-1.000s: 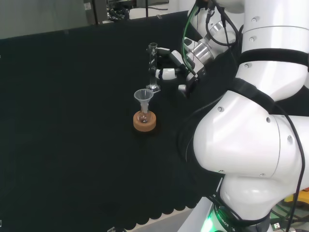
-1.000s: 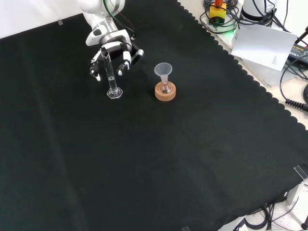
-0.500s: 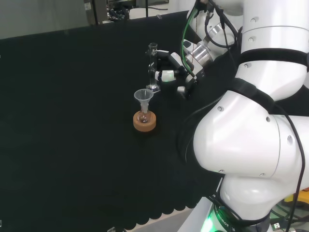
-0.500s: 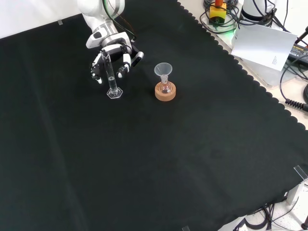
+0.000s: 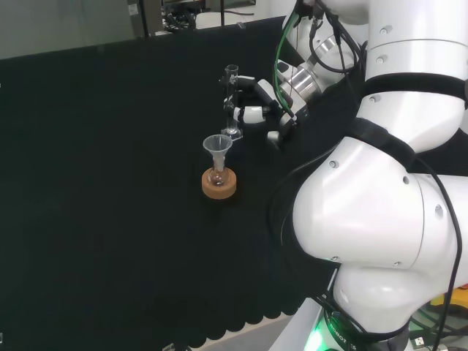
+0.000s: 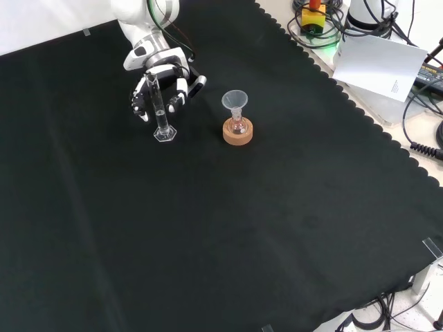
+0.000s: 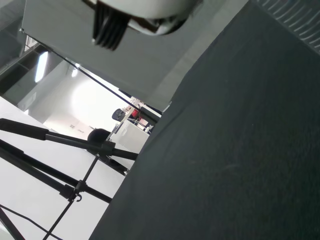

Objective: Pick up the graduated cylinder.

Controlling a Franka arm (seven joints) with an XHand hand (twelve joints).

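In the upper left of the front view, on the black cloth [image 6: 228, 228], stood the graduated cylinder [image 6: 160, 111], upright, its hexagonal foot resting flat on the cloth. Directly behind and around its upper half, higher in the frame, hung the hand [image 6: 163, 77], reaching down from the top edge with fingers [image 6: 140, 102] spread and only slightly bent, one set left of the tube and another right of it. Flanked the glass on both sides, then, but could not tell whether any fingertip touched it; no curl round the tube visible, so taken as apart rather than clamped.

To the right of the cylinder in the same view, near but separate, sat a cork ring [image 6: 238, 133] carrying a small flask [image 6: 239, 125] with a clear funnel [image 6: 234, 102] in its neck.

In the upper middle of the head view, cylinder [image 5: 231, 101] again upright, with the hand [image 5: 256, 99] just to its right, white fingertips level with the tube's middle and upper part. Lower in that frame, just below the cylinder's foot, the funnel [image 5: 216, 148] and cork ring [image 5: 219, 184].
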